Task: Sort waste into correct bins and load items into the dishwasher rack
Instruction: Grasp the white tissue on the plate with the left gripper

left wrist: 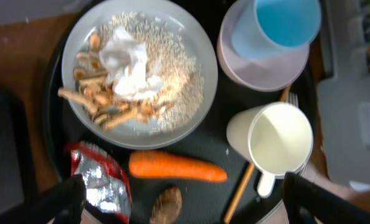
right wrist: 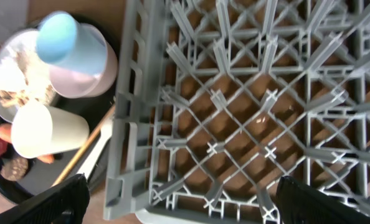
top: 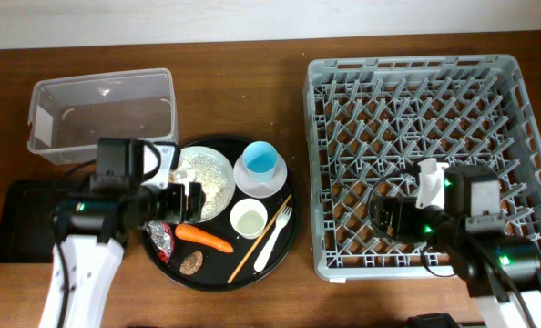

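Observation:
The round black tray holds a white plate with beige scraps and a crumpled white paper wad. It also holds an orange carrot, a white bowl with the light blue cup in it, a small white cup, a white fork and a chopstick. My left gripper is open and empty high above the left side of the white plate. My right gripper is open and empty over the front left of the grey rack.
A clear tub stands at the back left, and a shallow black tray lies in front of it. A crumpled red and silver wrapper and a brown lump lie on the round tray beside the carrot.

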Controlling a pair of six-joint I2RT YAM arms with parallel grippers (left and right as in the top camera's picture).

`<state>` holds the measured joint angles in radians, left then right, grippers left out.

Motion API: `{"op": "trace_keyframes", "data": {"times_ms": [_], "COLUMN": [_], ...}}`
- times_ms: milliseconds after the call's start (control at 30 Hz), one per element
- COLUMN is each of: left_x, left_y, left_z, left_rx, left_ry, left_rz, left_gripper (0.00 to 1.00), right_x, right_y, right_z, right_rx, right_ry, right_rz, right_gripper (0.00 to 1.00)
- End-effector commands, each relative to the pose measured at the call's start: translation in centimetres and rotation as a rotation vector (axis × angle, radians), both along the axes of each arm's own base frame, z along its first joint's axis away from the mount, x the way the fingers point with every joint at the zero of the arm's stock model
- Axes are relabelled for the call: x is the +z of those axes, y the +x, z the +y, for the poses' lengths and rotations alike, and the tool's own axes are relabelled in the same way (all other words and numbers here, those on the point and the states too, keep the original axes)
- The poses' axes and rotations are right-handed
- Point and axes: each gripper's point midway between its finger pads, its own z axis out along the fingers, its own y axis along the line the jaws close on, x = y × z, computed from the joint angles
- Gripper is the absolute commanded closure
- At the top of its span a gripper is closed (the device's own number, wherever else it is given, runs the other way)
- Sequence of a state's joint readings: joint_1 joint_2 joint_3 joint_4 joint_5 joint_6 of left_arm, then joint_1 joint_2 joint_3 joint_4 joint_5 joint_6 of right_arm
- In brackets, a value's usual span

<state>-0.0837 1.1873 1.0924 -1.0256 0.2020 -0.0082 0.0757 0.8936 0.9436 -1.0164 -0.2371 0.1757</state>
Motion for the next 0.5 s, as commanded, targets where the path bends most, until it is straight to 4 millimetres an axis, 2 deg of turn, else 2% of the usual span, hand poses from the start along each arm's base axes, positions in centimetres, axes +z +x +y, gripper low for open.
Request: {"op": "trace_keyframes", "data": {"times_ms": [0, 67, 167, 200, 267, 367, 467], "left_x": [-1.1, -2.8, -5.7, -6.8, -8.4, -9.6, -10.1], "left_y": [2.8, 4.7, 6.0, 6.5, 7.0, 6.8, 6.4], "left_z": [0.8, 2.2, 2.7, 2.7, 3.3, 2.9, 2.1], "left_rx": [0.034, 0.074, 0.083, 0.084, 0.094, 0.125, 0.105], "left_ry": [0.045, 0.127, 0.164, 0.170, 0.205, 0.177, 0.133], "left_rz": [-0.013, -0.006, 0.054, 0.071, 0.103, 0.148, 0.175], "left_gripper": [0.01, 0.01, 0.01, 0.05, 0.24, 0.44, 0.45], "right_x": [-0.4, -1.5, -2.0, -2.0, -2.1, -2.1, -2.1], "right_y": [0.5, 0.6, 0.5, 0.5, 0.5, 0.4, 0.4], "right_z": [-0.3, -0.7, -0.7, -0.7, -0.8, -0.8, -0.8], "right_rx": [0.000, -0.012, -0.012, -0.011, -0.013, -0.013, -0.013], "right_ry": [-0.029, -0.053, -0.056, -0.056, -0.059, -0.059, -0.059], "right_rz": [0.034, 0.083, 0.112, 0.113, 0.114, 0.116, 0.117], "right_gripper": [0.02, 0.02, 0.02, 0.02, 0.02, 0.02, 0.02]}}
